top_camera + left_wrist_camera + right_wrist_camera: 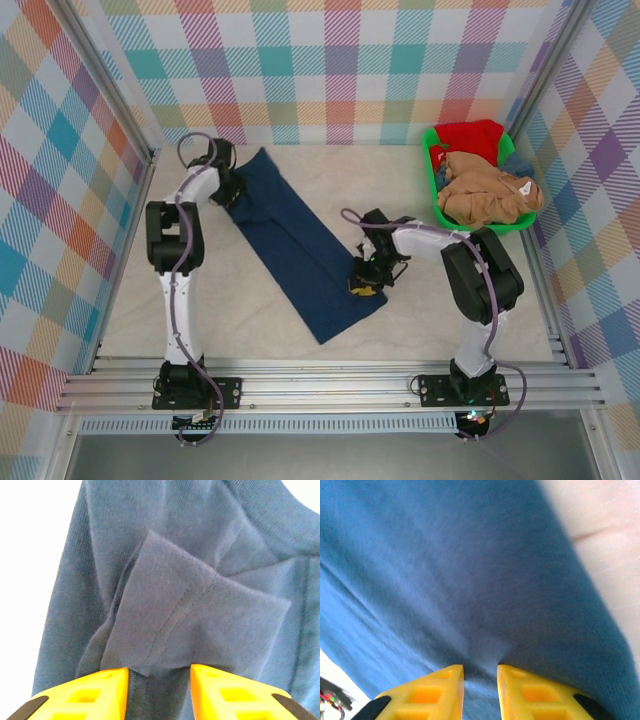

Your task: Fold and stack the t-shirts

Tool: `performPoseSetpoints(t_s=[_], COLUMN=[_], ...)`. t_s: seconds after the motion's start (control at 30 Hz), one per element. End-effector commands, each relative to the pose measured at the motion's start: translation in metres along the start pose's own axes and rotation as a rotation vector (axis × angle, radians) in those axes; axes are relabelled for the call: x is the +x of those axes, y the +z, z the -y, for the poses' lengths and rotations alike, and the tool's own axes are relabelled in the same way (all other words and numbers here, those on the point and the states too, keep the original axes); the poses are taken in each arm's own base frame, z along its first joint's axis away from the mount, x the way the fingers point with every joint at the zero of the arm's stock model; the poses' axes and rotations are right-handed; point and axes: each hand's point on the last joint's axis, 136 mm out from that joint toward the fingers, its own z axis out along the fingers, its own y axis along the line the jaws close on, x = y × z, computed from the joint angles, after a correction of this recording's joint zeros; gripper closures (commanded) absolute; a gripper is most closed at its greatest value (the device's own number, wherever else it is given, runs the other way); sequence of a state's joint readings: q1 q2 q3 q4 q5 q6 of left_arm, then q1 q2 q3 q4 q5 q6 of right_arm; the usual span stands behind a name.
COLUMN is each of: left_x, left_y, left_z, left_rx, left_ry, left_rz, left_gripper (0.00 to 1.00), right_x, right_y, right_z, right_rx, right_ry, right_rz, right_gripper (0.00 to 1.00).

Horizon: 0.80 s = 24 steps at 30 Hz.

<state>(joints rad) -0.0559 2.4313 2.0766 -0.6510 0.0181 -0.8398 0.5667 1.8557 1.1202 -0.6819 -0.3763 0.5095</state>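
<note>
Right pincer (pixel 480 668) (elbow bent) opens over navy t-shirt (pixel 300 250), left pincer (pixel 159 670) straddles its sleeve (pixel 190 615).

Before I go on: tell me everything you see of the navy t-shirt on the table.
The navy t-shirt is soft dark blue knit, folded into a long narrow strip lying flat and diagonal on the table, from far left to near centre. At its far end a short sleeve with a stitched hem lies folded over the body, ribbed collar beside it. The left gripper straddles that sleeve's corner; the right gripper is part open at the near right edge.
</note>
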Motion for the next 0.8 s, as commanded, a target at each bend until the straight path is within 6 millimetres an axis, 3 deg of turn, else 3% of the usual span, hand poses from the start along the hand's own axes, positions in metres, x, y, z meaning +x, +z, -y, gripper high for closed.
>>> performPoseSetpoints(t_s=[0.0,0.13,0.27,0.33,0.47,0.6,0.77], left_x=[0.012,0.004,0.025,0.042,0.06,0.074,0.096], left_y=[-0.01,-0.068,-0.114,-0.111,-0.085,-0.064,-0.031], left_z=[0.004,-0.01,-0.032,-0.03,-0.016,-0.003,-0.036], left_rx=[-0.061,-0.142,-0.108,-0.023,0.058,0.063,-0.077], left_ry=[0.085,0.062,-0.009,-0.055,-0.069,-0.062,-0.064], left_rz=[-0.041,0.054,0.076,0.03,-0.051,-0.089,-0.118], left_gripper=[0.58,0.54,0.53,0.56,0.62,0.62,0.63], right_x=[0.01,-0.014,-0.046,-0.062,-0.089,-0.098,-0.094], right_y=[-0.01,-0.042,-0.059,-0.059,-0.047,-0.03,-0.013], right_z=[-0.02,-0.039,-0.039,-0.039,-0.046,-0.042,-0.036], right_rx=[-0.048,-0.058,-0.09,-0.102,-0.108,-0.11,-0.098], right_ry=[0.034,-0.023,-0.013,-0.017,-0.06,-0.067,-0.063], right_rz=[-0.038,0.073,0.143,0.146,0.152,0.134,0.094], right_gripper=[0.74,0.72,0.71,0.72,0.73,0.75,0.76])
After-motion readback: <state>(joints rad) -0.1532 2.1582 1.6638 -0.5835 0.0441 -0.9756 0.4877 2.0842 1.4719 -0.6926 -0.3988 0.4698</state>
